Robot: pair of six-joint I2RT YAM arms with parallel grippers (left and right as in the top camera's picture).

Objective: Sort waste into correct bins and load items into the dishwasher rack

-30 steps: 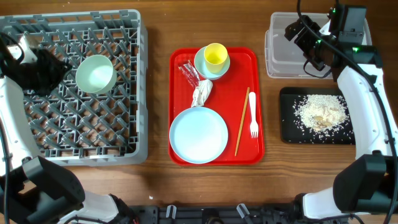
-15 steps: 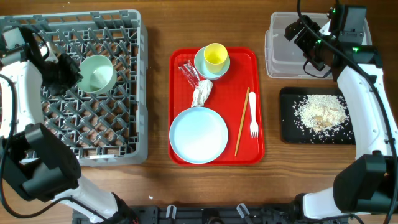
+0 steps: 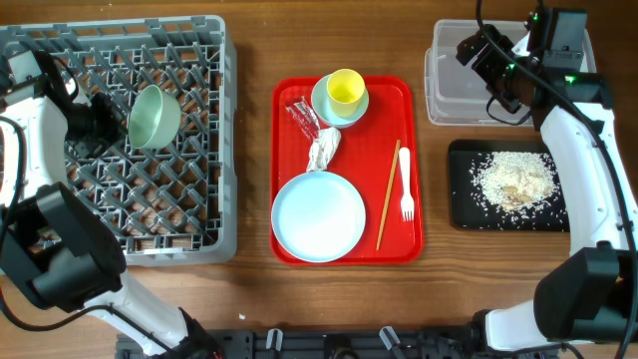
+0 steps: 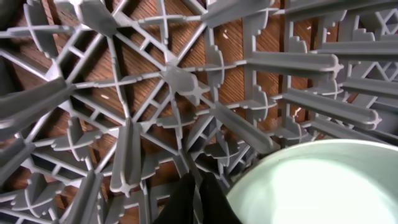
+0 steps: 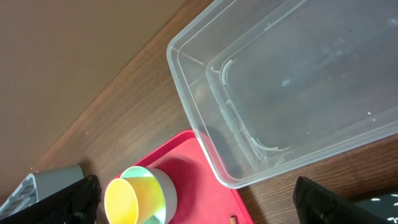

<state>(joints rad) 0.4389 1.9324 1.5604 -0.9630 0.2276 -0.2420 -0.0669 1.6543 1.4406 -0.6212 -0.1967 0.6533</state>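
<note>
The mint-green bowl (image 3: pixel 155 116) stands tilted on its edge among the pegs of the grey dishwasher rack (image 3: pixel 150 214). My left gripper (image 3: pixel 100 120) is just left of it, fingers shut (image 4: pixel 199 196) beside the bowl's rim (image 4: pixel 311 183), nothing between them. My right gripper (image 3: pixel 478 50) is open and empty (image 5: pixel 199 208) above the empty clear tub (image 3: pixel 449 95) (image 5: pixel 292 81). The red wrapper (image 3: pixel 302 115), napkin (image 3: pixel 322 150), pale blue plate (image 3: pixel 318 215), chopstick (image 3: pixel 388 194), fork (image 3: pixel 406 184) and yellow cup (image 3: pixel 346 90) (image 5: pixel 134 199) inside the light blue bowl (image 3: pixel 322 103) lie on the red tray (image 3: pixel 287 249).
Rice scraps (image 3: pixel 513 181) lie in the black tray (image 3: pixel 461 214) in front of the clear tub. The rack's upright pegs (image 4: pixel 180 81) crowd around my left gripper. Bare wooden table (image 3: pixel 249 289) lies between rack and red tray.
The left gripper moved right and toward the bowl. The mint-green bowl went from lying open side up to standing tilted on its edge. The right arm has not moved.
</note>
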